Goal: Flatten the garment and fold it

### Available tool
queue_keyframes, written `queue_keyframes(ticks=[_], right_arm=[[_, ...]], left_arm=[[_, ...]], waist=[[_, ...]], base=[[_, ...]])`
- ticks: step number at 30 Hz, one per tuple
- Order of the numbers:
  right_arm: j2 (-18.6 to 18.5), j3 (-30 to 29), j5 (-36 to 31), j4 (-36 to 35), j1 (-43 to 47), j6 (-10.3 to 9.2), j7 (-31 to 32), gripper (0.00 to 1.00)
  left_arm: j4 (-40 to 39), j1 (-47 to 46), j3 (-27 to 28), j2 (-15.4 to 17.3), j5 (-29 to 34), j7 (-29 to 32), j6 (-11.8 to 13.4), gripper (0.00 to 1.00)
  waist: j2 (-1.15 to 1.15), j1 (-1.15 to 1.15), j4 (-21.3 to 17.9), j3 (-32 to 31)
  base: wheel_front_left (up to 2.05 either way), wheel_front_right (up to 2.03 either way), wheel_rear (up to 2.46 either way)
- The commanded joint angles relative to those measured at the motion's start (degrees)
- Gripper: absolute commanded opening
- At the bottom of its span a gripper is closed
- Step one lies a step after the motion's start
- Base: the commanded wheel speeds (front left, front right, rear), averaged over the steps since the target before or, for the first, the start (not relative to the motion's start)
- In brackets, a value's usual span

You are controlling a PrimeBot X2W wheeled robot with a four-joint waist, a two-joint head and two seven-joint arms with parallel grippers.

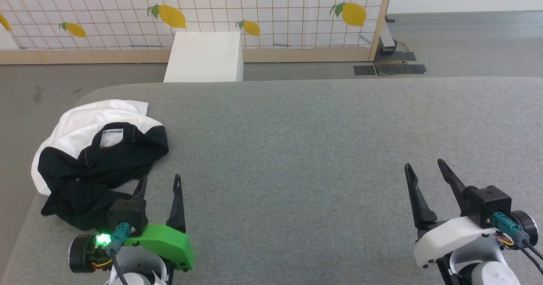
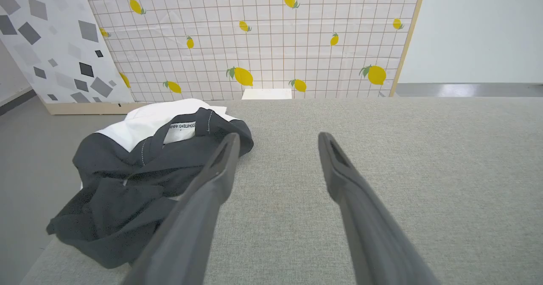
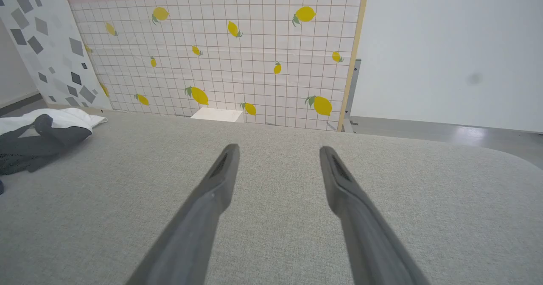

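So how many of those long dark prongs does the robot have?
4. Two on the left gripper, at the edge of the crumpled garment; two on the right gripper, over the grey table. Both pairs are spread open, holding nothing.

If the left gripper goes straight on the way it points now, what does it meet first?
Nothing on the table: the left gripper is open and would pass above the garment, though its outer finger lines up with the black edge. The inner finger has bare grey table ahead.
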Motion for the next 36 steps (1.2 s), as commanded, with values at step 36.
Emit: queue_keyframes(ticks=[36], right_arm=[[0.0,-0.1,5.5,3.6,2.4,-0.04,-5.0,1.00]], left_arm=[[2.4,1.8,1.3,-0.1,-4.7,-4.9,1.0,1.00]], waist=[[0.00,0.00,12.5,-0.3]], base=[[0.00,0.00,0.00]])
